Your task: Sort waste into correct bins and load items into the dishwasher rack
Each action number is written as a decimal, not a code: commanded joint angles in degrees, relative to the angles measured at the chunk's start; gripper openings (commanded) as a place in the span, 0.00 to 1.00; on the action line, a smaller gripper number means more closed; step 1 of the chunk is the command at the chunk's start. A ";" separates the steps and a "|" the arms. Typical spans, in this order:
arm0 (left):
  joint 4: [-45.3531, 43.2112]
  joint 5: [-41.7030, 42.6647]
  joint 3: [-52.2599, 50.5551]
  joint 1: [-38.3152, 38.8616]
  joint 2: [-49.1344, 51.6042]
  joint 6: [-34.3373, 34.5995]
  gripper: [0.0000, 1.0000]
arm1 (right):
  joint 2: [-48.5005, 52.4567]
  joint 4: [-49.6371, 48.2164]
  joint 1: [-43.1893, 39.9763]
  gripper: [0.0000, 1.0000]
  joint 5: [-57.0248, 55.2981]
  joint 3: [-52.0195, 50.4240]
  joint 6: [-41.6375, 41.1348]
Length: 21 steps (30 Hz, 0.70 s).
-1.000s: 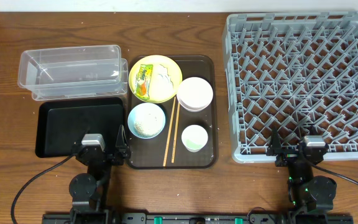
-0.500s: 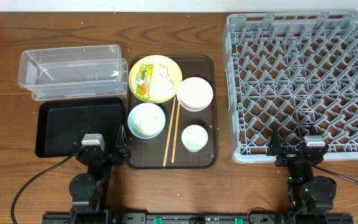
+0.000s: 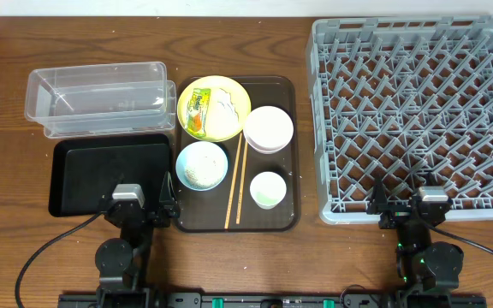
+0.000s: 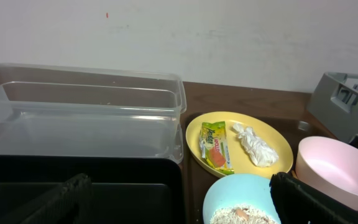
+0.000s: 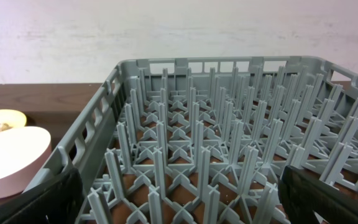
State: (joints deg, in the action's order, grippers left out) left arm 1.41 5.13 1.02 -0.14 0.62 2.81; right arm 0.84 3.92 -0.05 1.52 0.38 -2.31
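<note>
No shift since before: chopsticks [image 3: 236, 181] front-to-back, left claw [image 4: 182, 199] and right claw [image 5: 179, 196] released.

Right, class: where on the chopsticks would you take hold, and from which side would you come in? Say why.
Probably the near end of the chopsticks, from straight above, closing across the pair. They lie flat on the brown tray, running between the blue bowl and the small cup; only that end looks clear.

Left wrist view: blue bowl [image 4: 238, 200] partly off-frame at 6 o'clock, white bowl [image 4: 335, 171] at 4 o'clock, tub [image 4: 79, 118] at 9 o'clock.
</note>
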 commanded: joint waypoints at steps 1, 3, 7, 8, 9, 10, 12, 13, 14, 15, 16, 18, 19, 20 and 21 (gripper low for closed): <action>2.21 0.15 -0.79 0.11 -0.39 0.24 0.94 | -0.35 0.15 0.76 0.99 0.24 -0.07 0.68; 2.21 0.15 -0.79 0.11 -0.39 0.24 0.94 | -0.35 0.15 0.76 0.99 0.22 -0.07 0.68; 2.21 0.15 -0.79 0.11 -0.37 0.24 0.94 | -0.35 0.15 0.76 0.99 0.22 -0.07 0.68; 2.21 0.15 -0.79 0.11 -0.37 0.24 0.94 | -0.35 0.15 0.76 0.99 0.22 -0.07 0.68; 2.21 0.15 -0.79 0.11 -0.35 0.24 0.94 | -0.35 0.15 0.76 0.99 0.24 -0.07 0.68; 2.21 0.15 -0.79 0.11 -0.33 0.24 0.94 | -0.35 0.15 0.76 0.99 0.24 -0.07 0.66; 2.21 0.15 -0.79 0.11 -0.33 0.24 0.94 | -0.35 0.20 0.76 0.99 0.20 -0.07 0.68; 2.21 0.15 -0.79 0.11 -0.33 0.24 0.94 | -0.35 0.22 0.76 0.99 0.00 -0.07 0.66; 2.21 0.13 -0.79 0.11 -0.33 0.22 0.94 | -0.35 0.22 0.76 0.99 0.00 -0.07 0.68; 2.21 0.11 -0.79 0.11 -0.33 0.22 0.94 | -0.33 0.26 0.76 0.99 0.00 -0.07 0.66; 2.21 -0.09 -0.79 0.11 -0.33 0.22 0.94 | -0.17 0.28 0.76 0.99 0.00 -0.04 0.66; 2.21 -0.26 -0.79 0.11 -0.33 0.24 0.94 | 0.07 0.26 0.76 0.99 0.00 -0.04 0.52; 2.21 -0.26 -0.79 0.11 -0.33 0.24 0.94 | 0.20 0.26 0.76 0.99 -0.04 0.00 -0.04; 2.21 -0.24 -0.79 0.11 -0.33 0.28 0.94 | 0.33 0.37 0.76 0.99 -0.04 0.11 -0.59; 2.21 -0.26 -0.79 0.11 -0.33 0.28 0.94 | 0.57 0.55 0.76 0.99 -0.20 0.24 -0.66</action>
State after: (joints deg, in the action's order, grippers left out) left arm 1.43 4.91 1.02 -0.14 0.62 2.81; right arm 0.95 4.01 -0.05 1.52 0.38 -2.35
